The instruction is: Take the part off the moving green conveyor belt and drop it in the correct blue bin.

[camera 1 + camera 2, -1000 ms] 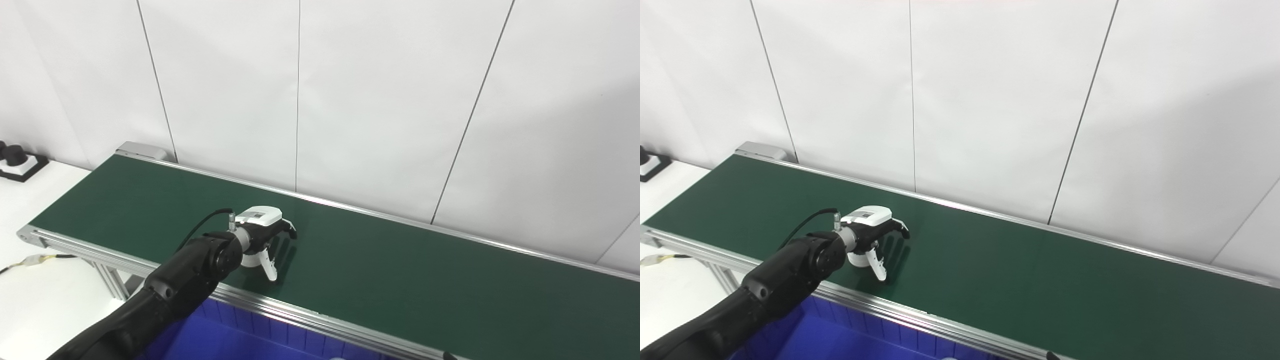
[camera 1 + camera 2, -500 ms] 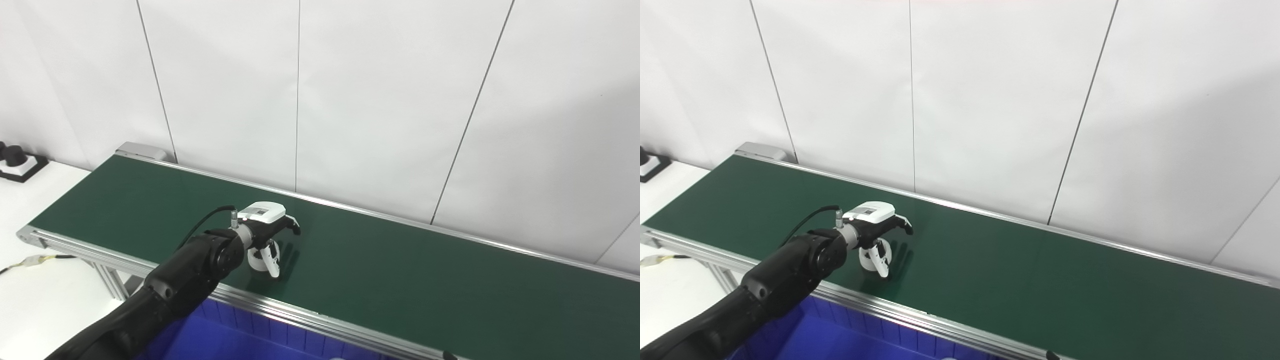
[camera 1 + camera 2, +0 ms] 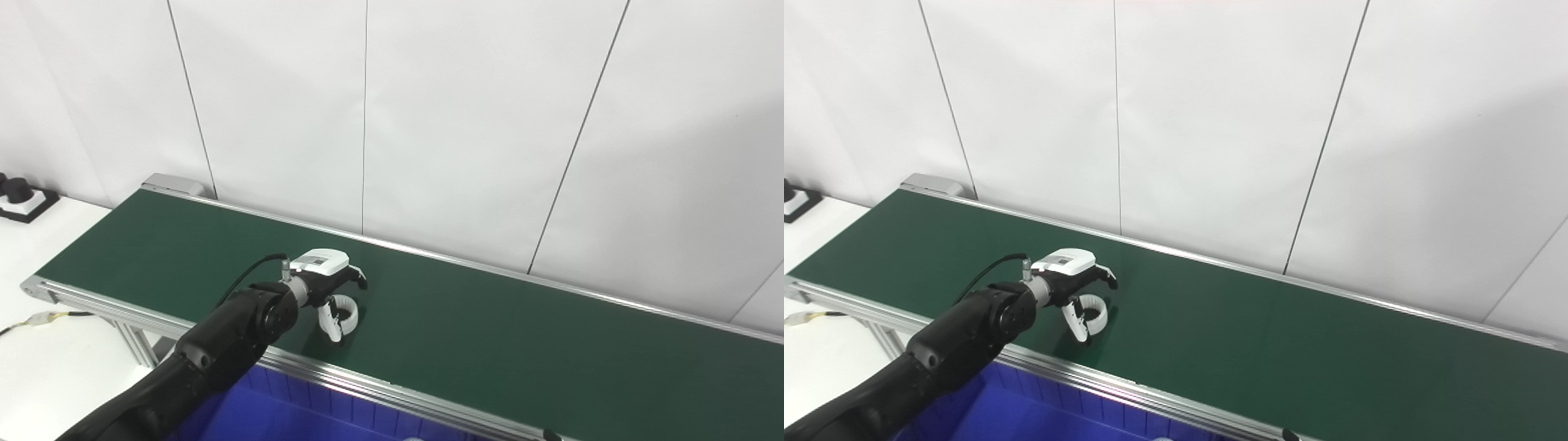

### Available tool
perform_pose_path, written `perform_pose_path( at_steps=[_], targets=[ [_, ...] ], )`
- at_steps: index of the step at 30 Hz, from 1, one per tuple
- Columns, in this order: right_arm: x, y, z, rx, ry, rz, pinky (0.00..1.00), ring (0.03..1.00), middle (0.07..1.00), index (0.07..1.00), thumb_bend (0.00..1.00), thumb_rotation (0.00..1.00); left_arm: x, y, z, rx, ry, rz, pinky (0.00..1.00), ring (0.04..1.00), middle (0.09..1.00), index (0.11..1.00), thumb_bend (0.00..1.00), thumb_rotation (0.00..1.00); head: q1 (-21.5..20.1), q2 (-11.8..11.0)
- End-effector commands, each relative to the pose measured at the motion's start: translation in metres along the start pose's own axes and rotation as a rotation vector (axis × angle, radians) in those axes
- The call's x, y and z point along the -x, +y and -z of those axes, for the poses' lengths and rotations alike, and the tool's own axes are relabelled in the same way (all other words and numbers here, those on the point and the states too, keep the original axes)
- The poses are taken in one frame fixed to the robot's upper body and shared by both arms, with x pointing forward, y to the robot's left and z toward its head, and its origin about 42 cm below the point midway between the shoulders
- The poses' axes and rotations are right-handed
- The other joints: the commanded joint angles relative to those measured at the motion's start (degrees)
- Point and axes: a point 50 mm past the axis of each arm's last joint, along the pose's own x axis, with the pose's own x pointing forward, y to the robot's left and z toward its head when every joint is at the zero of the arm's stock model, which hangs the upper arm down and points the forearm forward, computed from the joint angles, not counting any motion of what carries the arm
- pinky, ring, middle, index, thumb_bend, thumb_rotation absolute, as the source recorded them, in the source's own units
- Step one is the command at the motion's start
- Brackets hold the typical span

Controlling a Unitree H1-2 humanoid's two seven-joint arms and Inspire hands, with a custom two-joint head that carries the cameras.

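A white ring-shaped part (image 3: 345, 310) is on the green conveyor belt (image 3: 490, 331), near its front edge; it also shows in the right eye view (image 3: 1094, 312). It stands tilted with its hole facing me. My left hand (image 3: 327, 288), black with a white back, is over it. The white thumb (image 3: 327, 320) presses the ring's left side and the black fingers (image 3: 356, 278) curl over its top. A blue bin (image 3: 275, 416) sits below the belt's front rail, partly hidden by my left arm. A dark fingertip of my right hand shows at the bottom edge.
The belt's aluminium front rail (image 3: 380, 383) runs between the belt and the bin. A white table with a black-and-white device (image 3: 21, 199) and a cable connector (image 3: 46, 317) is at the left. A white panelled wall stands behind the belt.
The ring has come out from under the palm to the right of the thumb and tilted up. The thumb is now against it. The arm has hardly moved.
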Motion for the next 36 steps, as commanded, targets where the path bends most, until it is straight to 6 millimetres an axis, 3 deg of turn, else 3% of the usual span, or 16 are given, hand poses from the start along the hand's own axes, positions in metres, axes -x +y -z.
perform_pose_path(
  at_steps=[1,16,20,21,22,25,33,36],
  targets=[
    [-0.006,0.000,-0.013,-0.002,-0.071,0.006,0.75,0.808,0.851,0.908,0.29,0.61,-0.001,0.021,0.000,-0.034,0.004,-0.043,0.95,0.878,0.888,0.793,0.82,0.00,0.03,0.09],
    [-0.005,0.002,-0.014,0.000,-0.073,0.009,0.75,0.806,0.849,0.908,0.28,0.60,-0.007,0.000,-0.003,-0.012,-0.043,-0.039,0.90,0.827,0.859,0.743,0.82,0.00,-0.46,0.27],
    [-0.006,0.002,-0.013,-0.007,-0.074,0.006,0.75,0.804,0.849,0.907,0.29,0.60,-0.009,-0.007,-0.003,-0.005,-0.085,-0.089,0.80,0.653,0.648,0.622,0.79,0.00,-0.63,0.31],
    [-0.006,0.001,-0.013,-0.007,-0.076,0.004,0.76,0.809,0.851,0.908,0.29,0.60,-0.010,-0.009,-0.002,-0.001,-0.094,-0.101,0.76,0.604,0.571,0.554,0.66,0.00,-0.63,0.31],
    [-0.006,0.001,-0.013,-0.004,-0.077,0.002,0.76,0.811,0.853,0.908,0.29,0.60,-0.010,-0.012,-0.002,0.004,-0.101,-0.114,0.73,0.579,0.531,0.520,0.59,0.00,-0.63,0.30],
    [-0.006,0.000,-0.013,-0.002,-0.078,-0.001,0.76,0.813,0.852,0.910,0.28,0.60,-0.012,-0.015,-0.001,0.005,-0.108,-0.135,0.65,0.539,0.510,0.477,0.53,0.00,-0.59,0.28],
    [-0.005,0.000,-0.013,-0.009,-0.077,0.000,0.76,0.815,0.857,0.909,0.27,0.57,-0.011,-0.013,-0.003,0.024,-0.118,-0.150,0.57,0.500,0.497,0.480,0.52,0.00,-0.69,0.37],
    [-0.005,0.000,-0.012,-0.009,-0.077,-0.002,0.76,0.813,0.855,0.908,0.27,0.57,-0.011,-0.013,-0.005,0.029,-0.118,-0.148,0.58,0.516,0.507,0.474,0.52,0.00,-0.74,0.46]
  ],
)
